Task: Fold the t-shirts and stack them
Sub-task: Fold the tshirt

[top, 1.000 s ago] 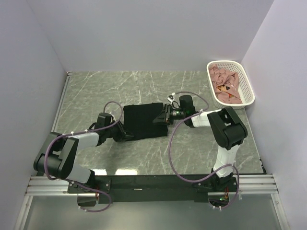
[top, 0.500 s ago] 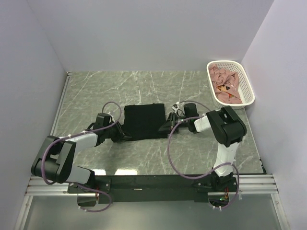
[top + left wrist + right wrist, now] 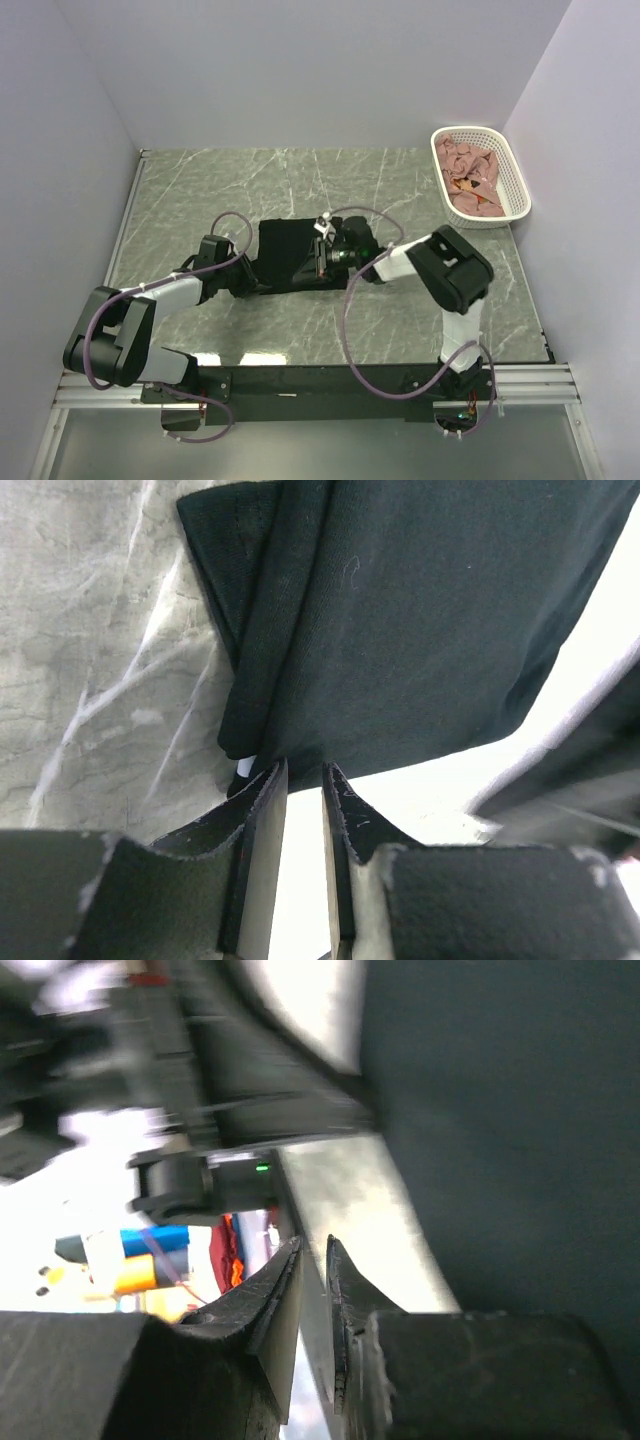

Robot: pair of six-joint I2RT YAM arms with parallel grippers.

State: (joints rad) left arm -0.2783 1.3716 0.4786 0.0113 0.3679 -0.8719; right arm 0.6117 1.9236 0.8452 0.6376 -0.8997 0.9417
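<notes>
You are mid-fold: the large plain black cloth t-shirt (image 3: 287,250) sits at the tips of the left gripper (image 3: 303,770) and beside the right gripper (image 3: 313,1245), both narrow, hold unclear; next, lay the fold flat

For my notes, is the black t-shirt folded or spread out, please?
Folded: the black t-shirt shows a compact rectangle with layered edges.

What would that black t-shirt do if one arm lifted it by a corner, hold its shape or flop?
Probably flop: the black t-shirt already lies in soft, rolled folds along one edge. It looks thin, so it is likely light for its spread. Pushed across the table, it would likely bunch up rather than slide whole.
</notes>
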